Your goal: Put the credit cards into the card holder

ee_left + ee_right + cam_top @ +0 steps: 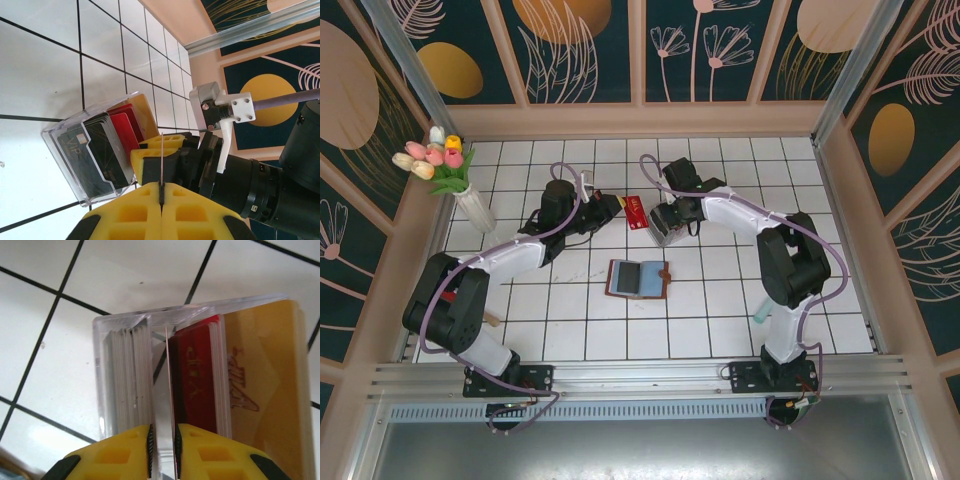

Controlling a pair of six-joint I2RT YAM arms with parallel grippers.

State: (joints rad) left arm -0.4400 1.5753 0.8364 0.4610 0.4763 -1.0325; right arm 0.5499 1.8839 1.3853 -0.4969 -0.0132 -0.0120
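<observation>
credit card point(634, 212) held beside its tray, right gripper opening at the tray

white tiled table point(720, 320) carries everything. the card holder point(638, 278) lies open and flat near the middle, between the two arms, its slots facing up to take a card. behind it, the right gripper point(162, 442) is at the clear tray point(52, 137) of black, red and tan cards. its fingers are opening around what looks like the inner divider. the left gripper point(161, 190) is closed tight on the red credit card, edge-on, just beside the tray and well apart from the card holder.
</observation>
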